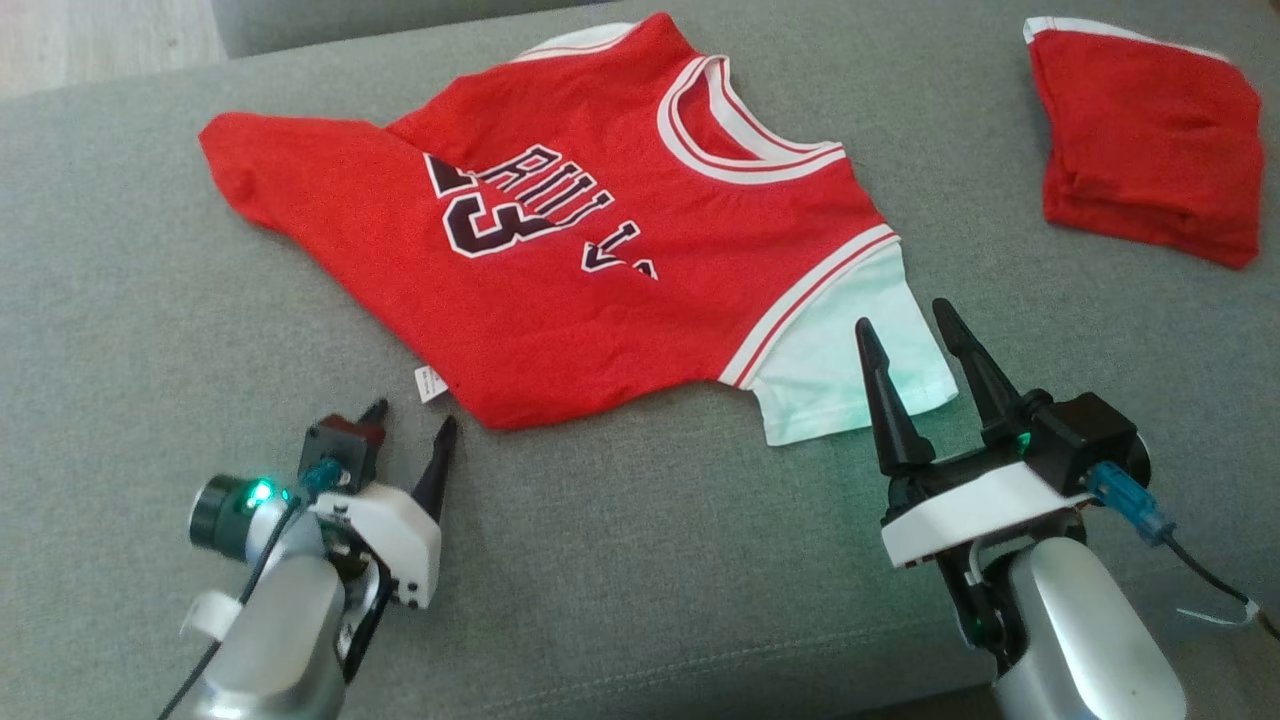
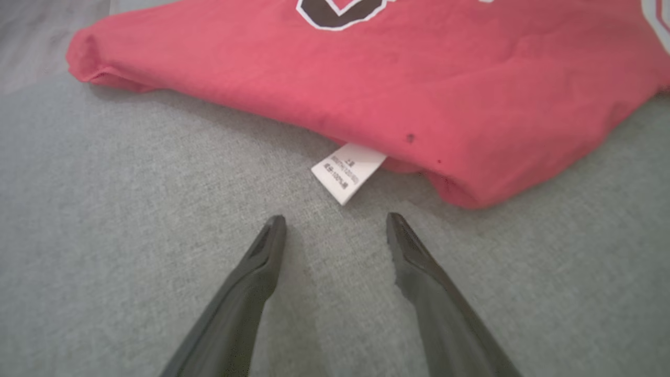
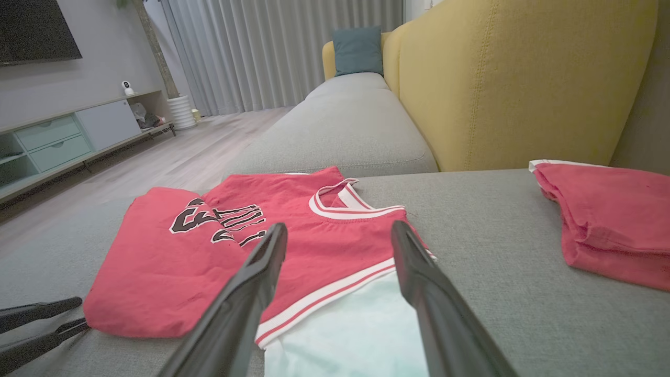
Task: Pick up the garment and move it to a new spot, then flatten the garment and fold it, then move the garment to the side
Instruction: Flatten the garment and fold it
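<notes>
- The garment (image 1: 650, 330) lies mid-frame (one corner flopped over), not yet flat or folded.
- The left gripper (image 1: 412, 415) and right gripper (image 1: 903, 315), down low, are wide open, holding nothing.

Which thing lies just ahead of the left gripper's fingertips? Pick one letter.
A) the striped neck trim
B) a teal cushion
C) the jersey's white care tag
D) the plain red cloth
C: in the left wrist view the white care tag sticks out from under the red edge of the jersey, just ahead of the open left gripper and not touching its fingers.
</notes>
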Robot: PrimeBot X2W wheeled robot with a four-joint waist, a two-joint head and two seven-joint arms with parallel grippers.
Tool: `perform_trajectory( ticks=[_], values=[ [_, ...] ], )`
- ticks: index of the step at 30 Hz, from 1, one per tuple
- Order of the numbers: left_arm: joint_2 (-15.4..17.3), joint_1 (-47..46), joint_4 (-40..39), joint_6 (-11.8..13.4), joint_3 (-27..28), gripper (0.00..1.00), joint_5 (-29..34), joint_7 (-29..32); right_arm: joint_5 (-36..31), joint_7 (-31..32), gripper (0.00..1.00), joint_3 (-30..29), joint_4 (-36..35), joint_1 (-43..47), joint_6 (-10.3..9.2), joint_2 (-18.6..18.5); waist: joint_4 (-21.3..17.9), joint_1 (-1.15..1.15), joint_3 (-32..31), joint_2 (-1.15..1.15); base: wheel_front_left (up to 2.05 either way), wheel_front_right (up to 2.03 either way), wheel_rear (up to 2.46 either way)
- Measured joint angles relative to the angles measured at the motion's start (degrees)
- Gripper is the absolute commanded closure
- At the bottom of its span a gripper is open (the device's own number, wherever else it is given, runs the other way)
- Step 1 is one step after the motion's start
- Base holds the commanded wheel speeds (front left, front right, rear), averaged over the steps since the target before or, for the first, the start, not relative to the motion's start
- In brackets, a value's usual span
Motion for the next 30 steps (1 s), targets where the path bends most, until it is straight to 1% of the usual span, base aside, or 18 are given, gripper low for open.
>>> perform_trajectory(
  ticks=[7, 8, 9, 10, 11, 13, 14, 15, 19, 22, 26, 30],
  values=[
    [0.0, -4.6, 1.7, 1.5, -1.4, 0.00, 2.3, -0.8, 0.0, -0.1, 0.00, 0.0, 0.0, -0.2, 0.00, 0.0, -0.4, 0.00, 1.5, 0.00, 0.00, 0.00, 0.00],
    [0.0, -4.9, 1.8, 1.5, -1.7, 0.08, 2.7, -0.8, 0.0, -0.1, 0.00, -0.1, 0.0, -0.2, 0.00, 0.0, -0.4, 0.00, 1.6, 0.00, 0.00, 0.00, 0.00],
    [0.0, -5.0, 2.1, 1.5, -1.9, 0.27, 3.0, -0.8, 0.0, -0.1, 0.00, -0.1, 0.0, -0.3, 0.00, 0.0, -0.4, 0.00, 1.7, 0.00, 0.00, 0.00, 0.00],
    [0.0, -5.0, 2.4, 1.5, -1.9, 0.27, 3.1, -0.8, 0.0, -0.1, 0.00, -0.1, 0.0, -0.5, 0.00, 0.0, -0.4, 0.00, 1.8, 0.00, 0.00, 0.00, 0.00],
    [0.0, -5.1, 2.6, 1.6, -2.1, 0.49, 3.3, -0.9, 0.0, -0.1, 0.00, -0.1, 0.0, -0.6, 0.00, 0.0, -0.4, 0.00, 1.8, 0.00, 0.00, 0.00, 0.00],
    [0.0, -5.1, 2.5, 1.6, -2.1, 0.75, 3.6, -0.9, 0.0, -0.1, 0.00, -0.1, 0.0, -0.8, 0.00, 0.0, -0.4, 0.00, 1.9, 0.00, 0.00, 0.00, 0.00],
    [0.0, -5.1, 2.1, 1.9, -2.1, 0.91, 3.8, -0.9, 0.0, -0.1, 0.00, -0.1, 0.1, -1.0, 0.00, 0.0, -0.4, 0.00, 1.9, 0.00, 0.00, 0.00, 0.00],
    [0.0, -5.1, 1.5, 2.0, -2.1, 1.00, 3.9, -0.9, 0.0, -0.1, 0.00, -0.1, 0.0, -1.2, 0.00, 0.0, -0.4, 0.00, 2.0, 0.00, 0.00, 0.00, 0.00],
    [0.0, -5.2, -0.9, 2.1, -2.1, 1.00, 4.3, -0.9, 0.0, -0.1, 0.00, -0.1, 0.2, -1.4, 0.00, 0.0, -0.3, 0.00, 2.0, 0.00, 0.00, 0.00, 0.00],
    [0.6, -5.2, -3.7, 2.8, -1.7, 1.00, 4.4, -0.9, 0.0, -0.1, 0.00, -0.2, 0.2, -1.4, 0.00, 0.0, 0.0, 0.00, 1.8, 0.00, 0.00, 0.00, 0.00],
    [2.6, -4.7, -8.8, 4.3, -0.4, 1.00, 4.9, -0.9, 0.0, -0.2, 0.00, -1.0, 0.6, -1.3, 0.00, 0.0, 0.8, 0.00, 1.4, 0.00, 0.00, 0.00, 0.00],
    [5.6, -2.8, -14.4, 6.1, 1.5, 1.00, 5.4, -0.9, 0.0, -0.2, 0.00, -1.1, 0.9, -1.3, 0.00, 0.0, 1.9, 0.00, 0.6, 0.00, 0.00, 0.00, 0.00]
  ],
)
